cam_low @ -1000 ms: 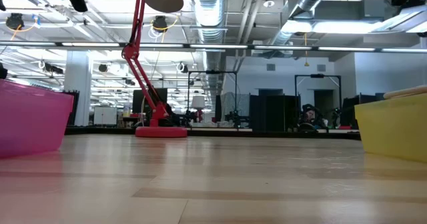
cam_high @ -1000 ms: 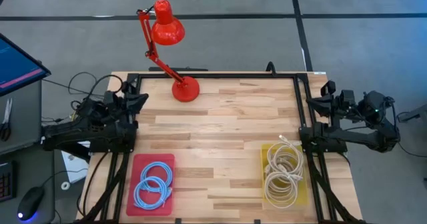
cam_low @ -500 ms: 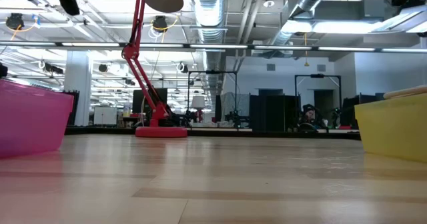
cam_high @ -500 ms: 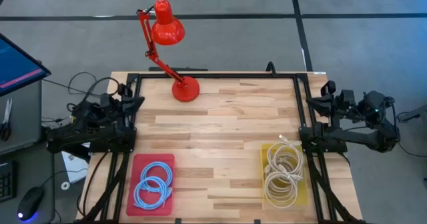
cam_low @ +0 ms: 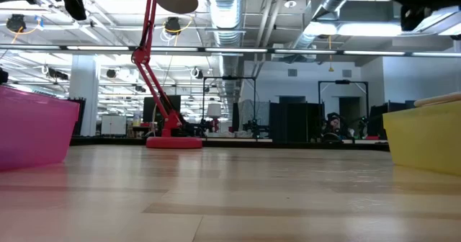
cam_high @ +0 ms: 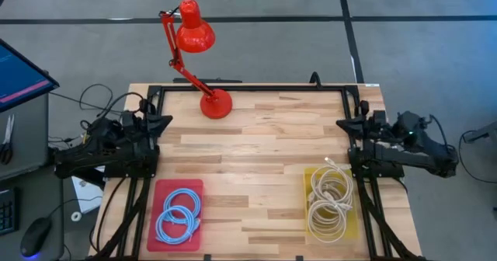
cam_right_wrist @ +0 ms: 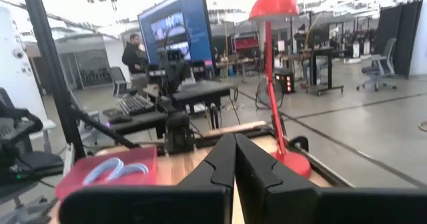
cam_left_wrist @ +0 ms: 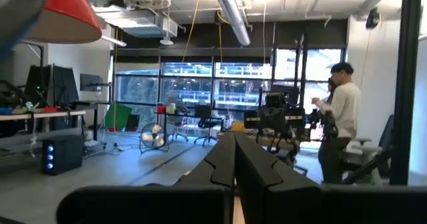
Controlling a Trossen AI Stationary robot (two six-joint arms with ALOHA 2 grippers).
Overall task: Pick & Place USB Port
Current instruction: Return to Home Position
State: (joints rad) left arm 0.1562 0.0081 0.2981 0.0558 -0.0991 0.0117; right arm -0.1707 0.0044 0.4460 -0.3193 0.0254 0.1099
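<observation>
A robotics lab in an open industrial hall. Bare ventilation ducts [cam_low: 230,10] run under the ceiling, and the concrete floor [cam_high: 272,1] carries dark lines. Beyond the wooden surface [cam_high: 264,156], desks hold a large monitor [cam_right_wrist: 177,24] and a keyboard [cam_right_wrist: 137,104]. An office chair [cam_right_wrist: 383,56], a floor fan [cam_left_wrist: 152,139], a standing person [cam_left_wrist: 341,117] and another person [cam_right_wrist: 133,54] also show.

Matt wood table [cam_high: 256,160], plastic yellow bin [cam_low: 425,141] (smooth)
</observation>
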